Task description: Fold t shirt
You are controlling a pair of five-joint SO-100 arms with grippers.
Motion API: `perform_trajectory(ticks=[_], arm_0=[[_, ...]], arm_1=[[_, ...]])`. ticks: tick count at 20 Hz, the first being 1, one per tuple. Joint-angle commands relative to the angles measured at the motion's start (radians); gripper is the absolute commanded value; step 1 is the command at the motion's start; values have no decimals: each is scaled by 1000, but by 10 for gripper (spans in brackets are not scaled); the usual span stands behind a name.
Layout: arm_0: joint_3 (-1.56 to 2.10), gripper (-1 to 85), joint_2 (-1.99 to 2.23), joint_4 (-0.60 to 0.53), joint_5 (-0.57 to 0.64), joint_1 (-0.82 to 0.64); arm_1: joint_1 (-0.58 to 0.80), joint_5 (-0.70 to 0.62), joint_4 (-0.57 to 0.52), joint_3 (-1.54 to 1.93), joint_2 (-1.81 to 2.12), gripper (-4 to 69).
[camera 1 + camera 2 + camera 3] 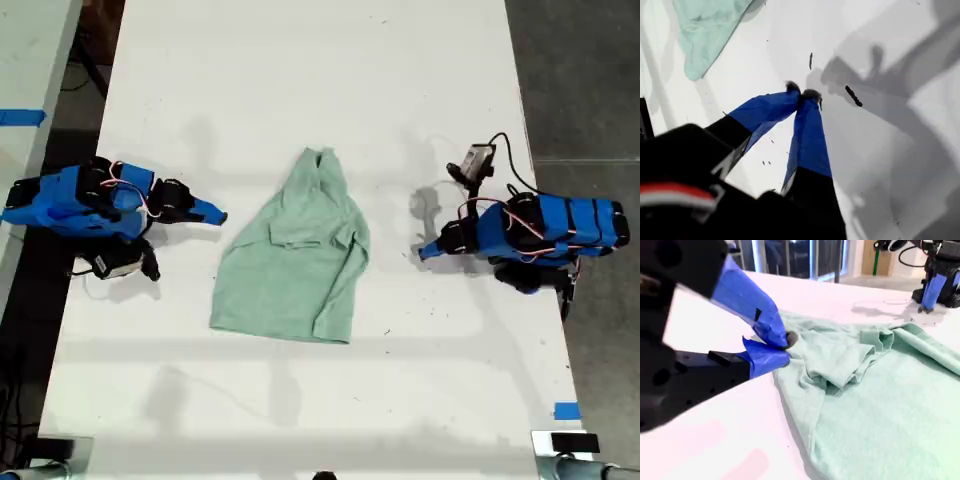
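Mint-green soft fabric makes up the small, plain t shirt [292, 258], which is seen lying wrinkled near the middle of the long white table [300, 80]. It is partly folded: both sleeves appear to have been brought in over the body, and the collar end is bunched to a narrow point toward the far end of the table in the exterior view. The hem end is spread flat. The lengthwise fold is judged as done or nearly so; a fold of hem toward collar, and some smoothing, seem to be left.

The second gripper [782, 347], blue-taped, is seen at the exterior view's left with its jaws closed tip to tip, just beside the shirt's edge; whether any cloth is pinched cannot be told, though none is seen between the tips. The first gripper [802, 94] is at the exterior view's right, jaws closed on nothing, resting near the bare table and well apart from the shirt.

Beside that arm a small grey camera on a black cable [478, 160] is seen. Strips of blue tape [566, 410] mark the table edge. Nothing lies between either gripper and the shirt.
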Motion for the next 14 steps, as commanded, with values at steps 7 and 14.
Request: perform_trajectory(ticks=[7, 14], arm_0=[[-738, 145, -1164, 84, -87, 181], [-959, 198, -1661, 74, -485, 325]], arm_1=[[23, 5, 5, 54, 14, 16], [20, 5, 5, 54, 14, 16]])
